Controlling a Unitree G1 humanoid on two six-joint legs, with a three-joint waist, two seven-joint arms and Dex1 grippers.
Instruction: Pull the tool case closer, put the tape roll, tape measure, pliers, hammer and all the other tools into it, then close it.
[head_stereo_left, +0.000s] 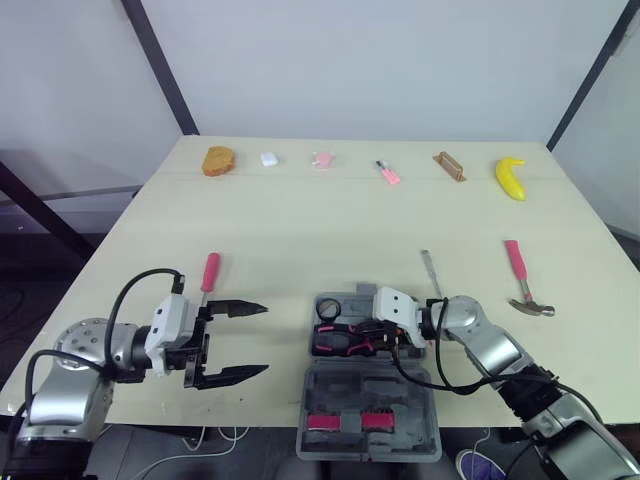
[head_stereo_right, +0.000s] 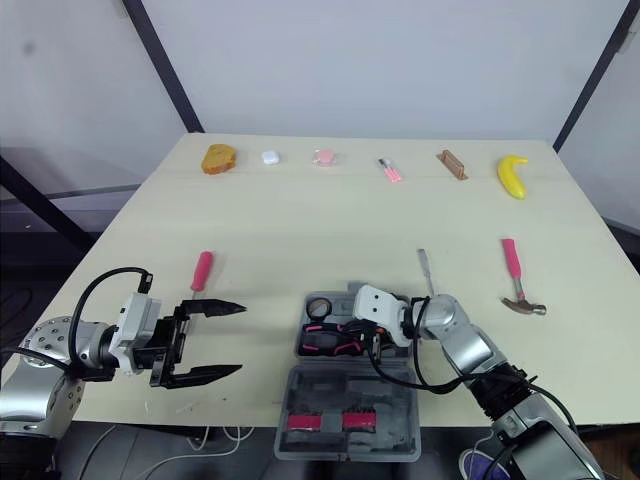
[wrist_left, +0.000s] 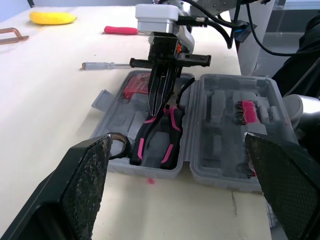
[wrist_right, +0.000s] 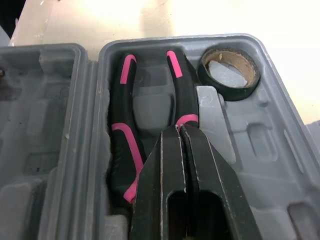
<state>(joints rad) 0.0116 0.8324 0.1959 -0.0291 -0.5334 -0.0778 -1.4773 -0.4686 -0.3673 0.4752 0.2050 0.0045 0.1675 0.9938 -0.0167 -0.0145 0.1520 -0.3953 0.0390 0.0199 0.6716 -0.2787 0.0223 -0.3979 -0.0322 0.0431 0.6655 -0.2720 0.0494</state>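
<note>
Right wrist view, closed claw (wrist_right: 179, 129) above pliers (wrist_right: 119, 150)

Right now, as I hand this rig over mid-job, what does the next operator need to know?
Left gripper: open, empty, hovering over the table left of the tool case.
Right gripper: shut, tips down at the pliers inside the case.
Done: the case lies open at the near table edge, with the pliers and tape roll in it. A red item in the case may be the tape measure; I cannot tell.
To do: hammer, pink-handled screwdriver and clear-handled screwdriver are on the table. Then close the case.
</note>
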